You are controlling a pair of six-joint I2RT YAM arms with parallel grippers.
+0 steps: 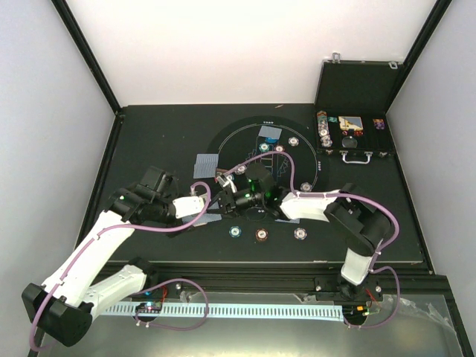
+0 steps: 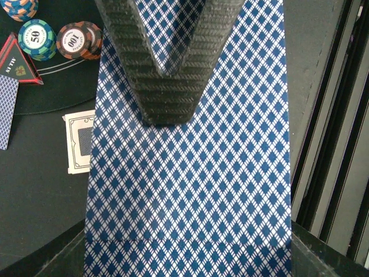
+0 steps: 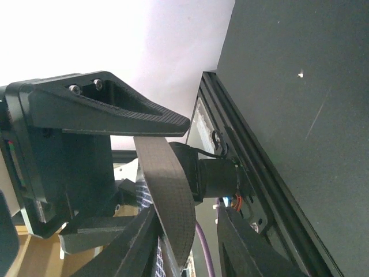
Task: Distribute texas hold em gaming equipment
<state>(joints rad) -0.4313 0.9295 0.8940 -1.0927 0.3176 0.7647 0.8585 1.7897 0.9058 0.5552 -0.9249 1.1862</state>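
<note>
At the middle of the table my left gripper (image 1: 195, 206) is shut on a stack of playing cards (image 2: 190, 190) with blue diamond backs, which fills the left wrist view. My right gripper (image 1: 223, 199) meets it from the right. One ridged black finger (image 2: 167, 63) of the right gripper lies on the top card. In the right wrist view the right gripper (image 3: 187, 210) shows a gap between its fingers, with the card edge (image 3: 154, 257) by its left finger. Three chips (image 1: 262, 235) lie near the mat's front. A green chip (image 2: 36, 38), a brown-red chip (image 2: 79, 40) and a red triangle (image 2: 17, 60) lie nearby.
The round black mat (image 1: 223, 141) holds dealt cards (image 1: 206, 162) and further chips (image 1: 294, 140). An open black case (image 1: 355, 111) with chips stands at the back right. A loose card (image 2: 79, 141) lies under the stack. The table's metal rail (image 3: 253, 173) runs along the near edge.
</note>
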